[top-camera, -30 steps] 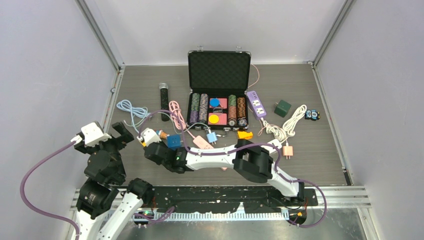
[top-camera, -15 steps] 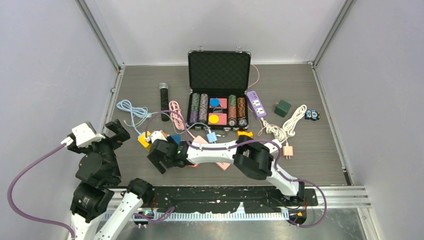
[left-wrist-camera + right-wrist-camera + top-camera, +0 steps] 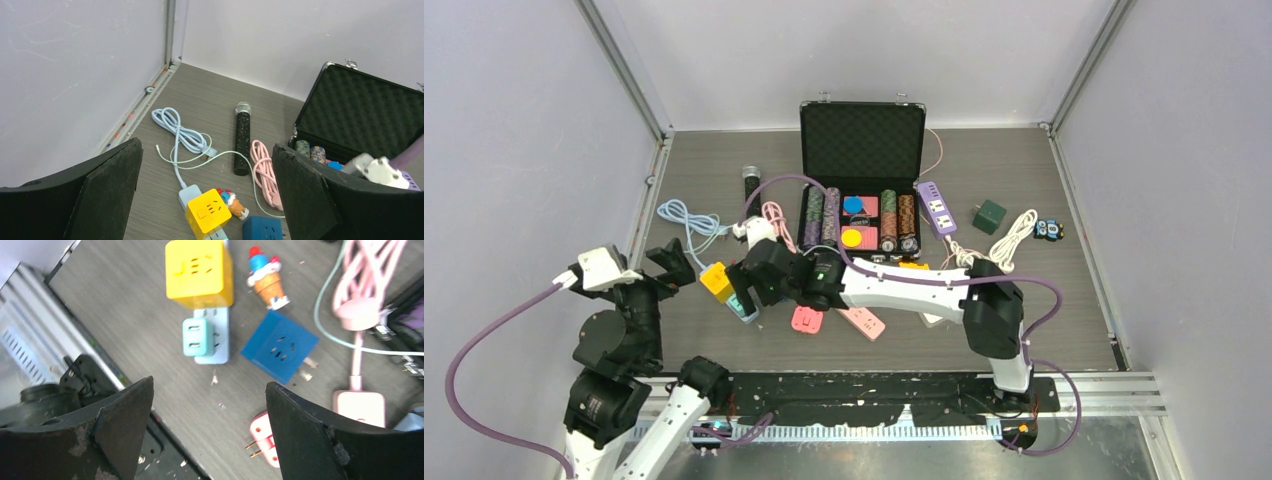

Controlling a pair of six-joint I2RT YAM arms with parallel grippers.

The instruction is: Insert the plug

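A yellow cube plug (image 3: pixel 199 272) sits on one end of a light blue power strip (image 3: pixel 221 337), and a small teal plug (image 3: pixel 197 336) sits on the strip beside it. In the top view the yellow cube (image 3: pixel 715 280) lies left of centre. My right gripper (image 3: pixel 209 383) hovers open above the table just near of the strip, with nothing between its fingers. A pink two-prong plug (image 3: pixel 264 438) lies loose by its right finger. My left gripper (image 3: pixel 207 147) is open and empty, raised to the left of the yellow cube (image 3: pixel 207 213).
A blue cube socket (image 3: pixel 280 345), an ice-cream toy (image 3: pixel 267 280) and a pink cable coil (image 3: pixel 367 277) lie close to the strip. Farther back are an open chip case (image 3: pixel 861 150), a microphone (image 3: pixel 751 182), a purple power strip (image 3: pixel 936 208) and a white cable (image 3: pixel 999 248).
My right gripper has opened and pulled back toward the case, leaving the yellow cube on the blue strip. The left arm shifted slightly.
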